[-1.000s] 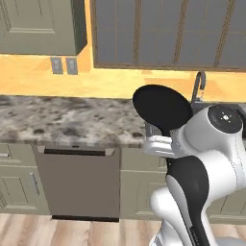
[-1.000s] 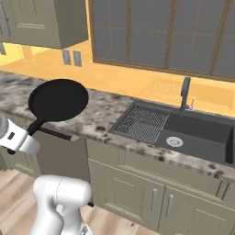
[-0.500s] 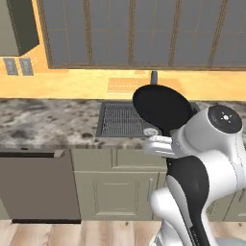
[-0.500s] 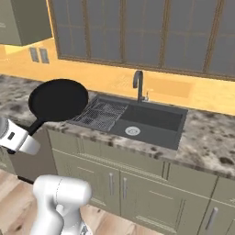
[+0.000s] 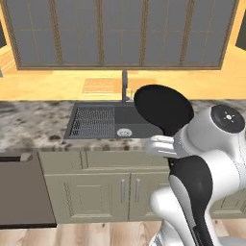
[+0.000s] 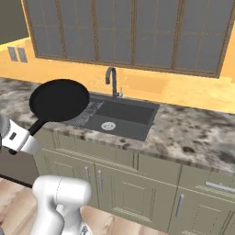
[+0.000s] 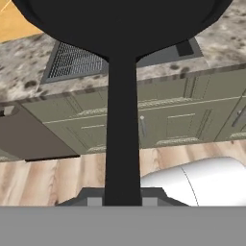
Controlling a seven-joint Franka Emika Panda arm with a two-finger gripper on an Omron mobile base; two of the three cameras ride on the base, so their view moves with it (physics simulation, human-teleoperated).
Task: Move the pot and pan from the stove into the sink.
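Set into the counter (image 6: pixel 193 133) below the window (image 6: pixel 124 32): sink (image 6: pixel 121 120), faucet (image 6: pixel 111 80) behind, pan (image 6: pixel 59 100) raised before its left end.

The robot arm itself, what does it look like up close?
The arm is made of glossy white, rounded shells with black bands at the joints and a dark grey round cap on one joint. The hand is a white block with a small dark marking. No loose cables show.

A speckled grey-brown granite tabletop (image 6: pixel 193 137) tops olive-green cabinets; a dark grey rectangular recessed sink (image 6: pixel 120 120), with a ribbed draining grid, is set into it.
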